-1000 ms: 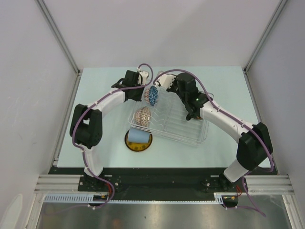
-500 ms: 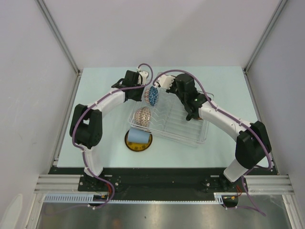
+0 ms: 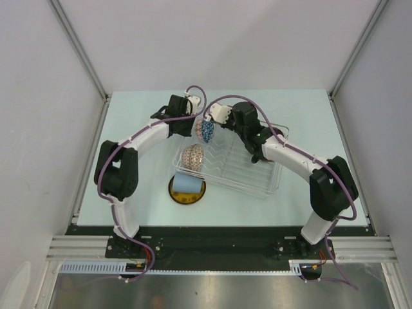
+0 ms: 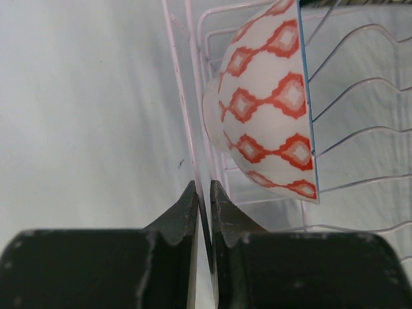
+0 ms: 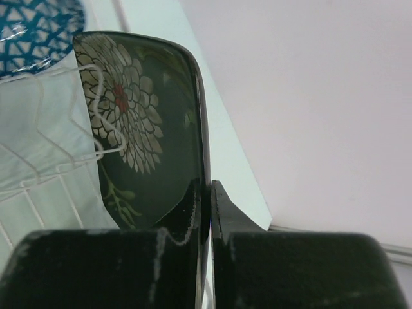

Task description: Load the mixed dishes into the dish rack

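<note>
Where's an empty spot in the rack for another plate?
The dish rack has empty slots across its near-right part, right of the beige patterned bowl. It's crowded at the far-left corner, where the blue patterned bowl, left gripper and right gripper meet.

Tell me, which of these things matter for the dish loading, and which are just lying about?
Part of the job:
rack, gripped at its edge wire by the left tool
black plate, held by the right tool
blue bowl and beige bowl, in the rack
cup, sitting on the yellow plate

Just there:
table
walls
</note>
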`<state>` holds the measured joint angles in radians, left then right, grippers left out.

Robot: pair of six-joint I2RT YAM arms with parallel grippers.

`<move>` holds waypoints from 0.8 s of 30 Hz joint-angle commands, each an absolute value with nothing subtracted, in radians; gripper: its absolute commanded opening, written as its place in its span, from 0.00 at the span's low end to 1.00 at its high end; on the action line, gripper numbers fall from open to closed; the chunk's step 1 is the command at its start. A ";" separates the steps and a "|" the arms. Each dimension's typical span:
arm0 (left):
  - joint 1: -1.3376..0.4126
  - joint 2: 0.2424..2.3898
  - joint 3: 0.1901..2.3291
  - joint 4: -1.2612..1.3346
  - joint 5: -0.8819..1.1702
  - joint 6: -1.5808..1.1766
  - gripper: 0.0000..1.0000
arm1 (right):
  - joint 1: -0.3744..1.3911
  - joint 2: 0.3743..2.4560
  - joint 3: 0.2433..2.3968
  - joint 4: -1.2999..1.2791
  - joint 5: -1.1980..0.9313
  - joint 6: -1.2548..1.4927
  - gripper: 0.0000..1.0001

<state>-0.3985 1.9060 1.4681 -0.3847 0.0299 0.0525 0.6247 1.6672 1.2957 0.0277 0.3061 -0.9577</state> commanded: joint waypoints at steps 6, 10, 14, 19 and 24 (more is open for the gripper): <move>-0.402 1.881 1.434 -0.414 0.095 0.077 0.11 | 0.632 1.741 1.342 0.201 0.313 -0.965 0.00; -0.399 1.878 1.425 -0.410 0.094 0.078 0.11 | 0.638 1.756 1.361 0.199 0.336 -0.951 0.00; -0.397 1.876 1.414 -0.400 0.095 0.078 0.11 | 0.612 1.724 1.362 0.152 0.327 -0.902 0.00; -0.396 1.881 1.416 -0.402 0.103 0.077 0.11 | 0.572 1.691 1.359 0.118 0.344 -0.894 0.00; -0.396 1.888 1.422 -0.402 0.104 0.074 0.11 | 0.545 1.658 1.356 0.107 0.341 -0.882 0.00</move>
